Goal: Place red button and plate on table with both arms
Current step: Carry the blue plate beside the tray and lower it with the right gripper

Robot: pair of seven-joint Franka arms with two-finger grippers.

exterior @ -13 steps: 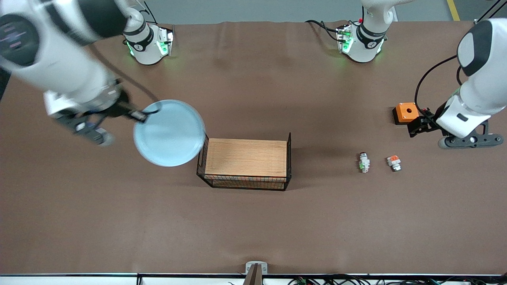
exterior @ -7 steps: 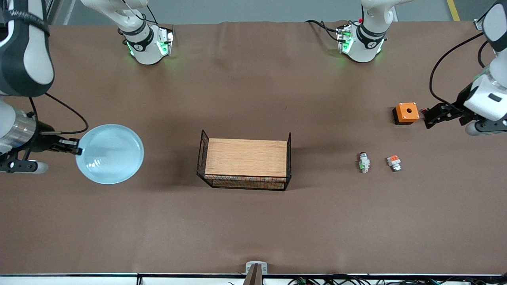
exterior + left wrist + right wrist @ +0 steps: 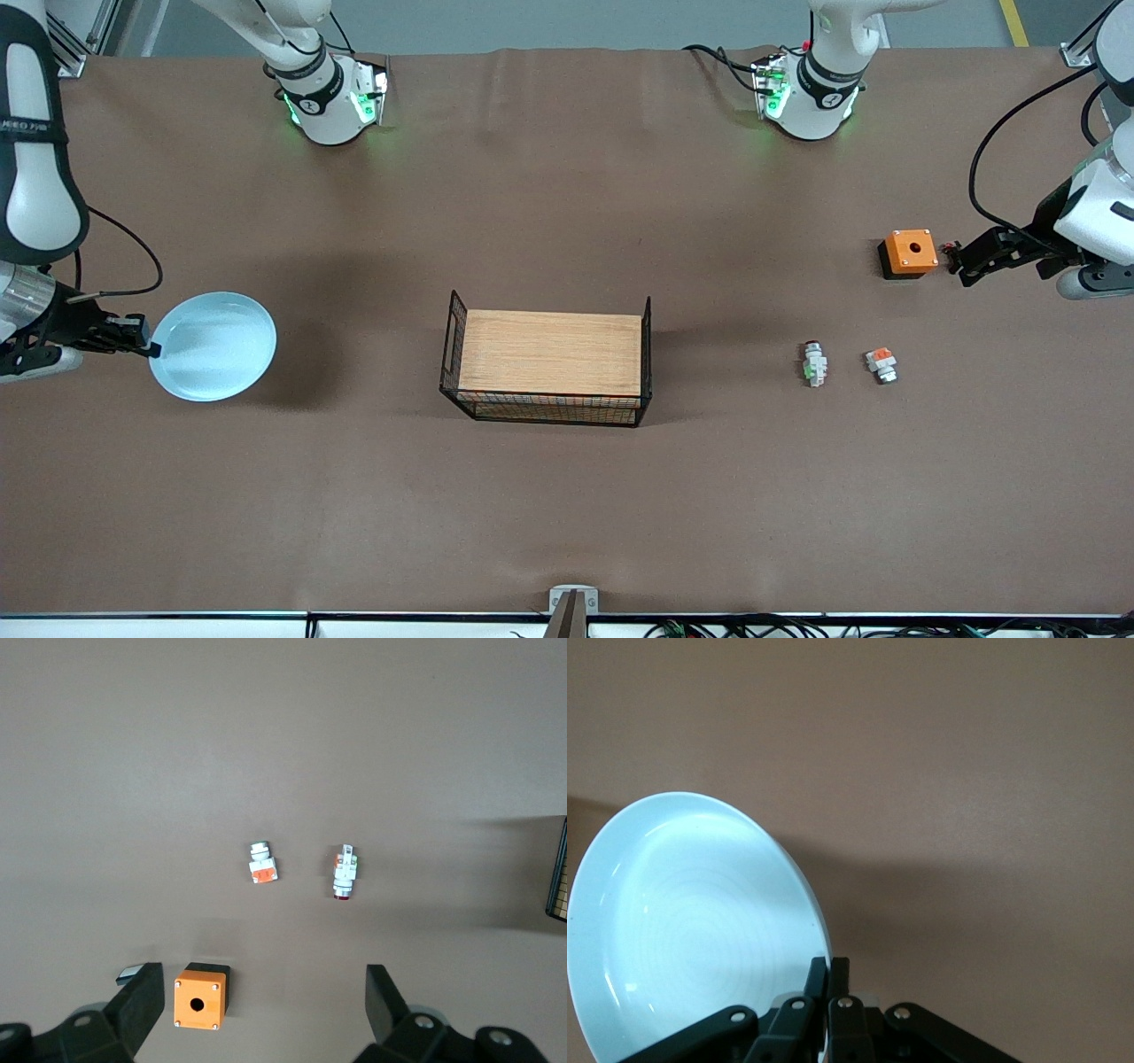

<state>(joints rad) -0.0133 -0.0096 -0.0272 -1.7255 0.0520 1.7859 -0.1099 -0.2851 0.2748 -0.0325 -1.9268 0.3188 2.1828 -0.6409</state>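
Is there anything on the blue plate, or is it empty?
Empty. The plate shows only its bare pale inside in the front and right wrist views, while the right gripper pinches its rim.

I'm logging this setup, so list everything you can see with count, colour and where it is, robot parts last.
plate: one, pale blue, held by its rim over the table's right-arm end.
stand: one, black wire sides and wooden top, mid-table.
red button: one, white-grey with green mark, on the table toward the left arm's end.
white piece: one, white with orange-red top, beside the red button.
orange box: one, orange on black base, farther from the front camera than both small parts.
table: one, brown.
right gripper: one, black, jaws shut on the plate.
left gripper: one, black, jaws open, beside the orange box.
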